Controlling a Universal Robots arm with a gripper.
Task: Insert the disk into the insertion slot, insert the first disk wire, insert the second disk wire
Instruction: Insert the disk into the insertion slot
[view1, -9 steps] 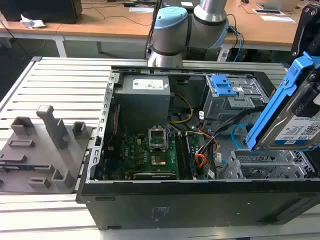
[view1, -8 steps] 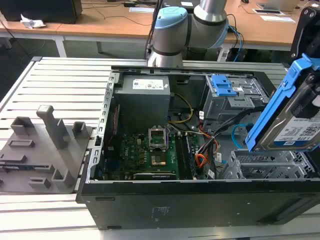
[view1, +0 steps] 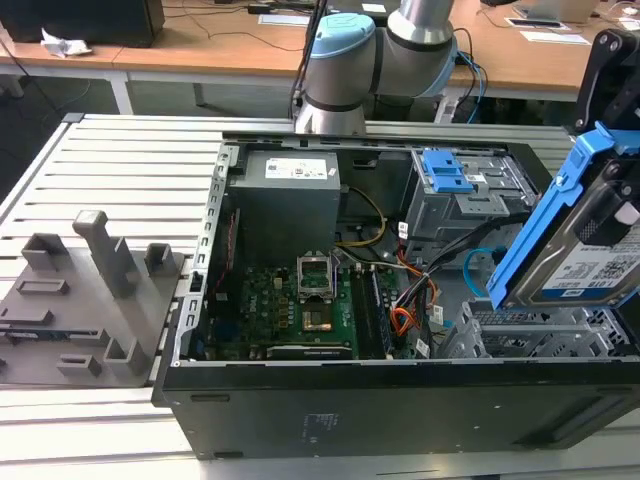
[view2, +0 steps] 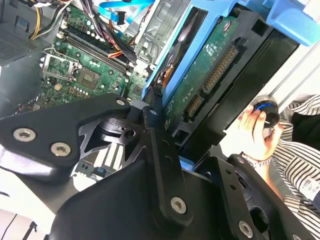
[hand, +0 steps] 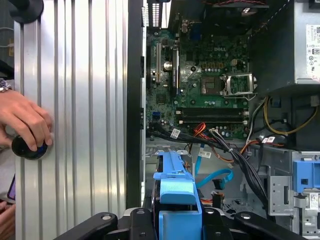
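The disk (view1: 592, 262), a silver drive with a white label in a bright blue caddy, hangs tilted at the exterior view's right. My gripper (view1: 612, 190) is shut on it. It hangs just above the insertion slot (view1: 530, 338), a light grey perforated cage at the case's near right corner. In the second wrist view the disk's green circuit side (view2: 210, 75) sits between my black fingers (view2: 155, 145). In the first wrist view the caddy (hand: 175, 185) shows. The second disk wire (view1: 478, 262) (hand: 215, 177), thin and light blue, loops free beside the slot. I cannot tell which cable is the first disk wire.
The open computer case (view1: 300, 400) lies on a slatted metal table (view1: 120, 160). A taller grey cage with a blue latch (view1: 445, 172) stands behind the slot. An orange-and-black wire bundle (view1: 402, 320) crosses by the motherboard (view1: 290, 300). A person's hand (hand: 25, 122) rests on a black knob on the table. Grey fixtures (view1: 90, 290) stand at the left.
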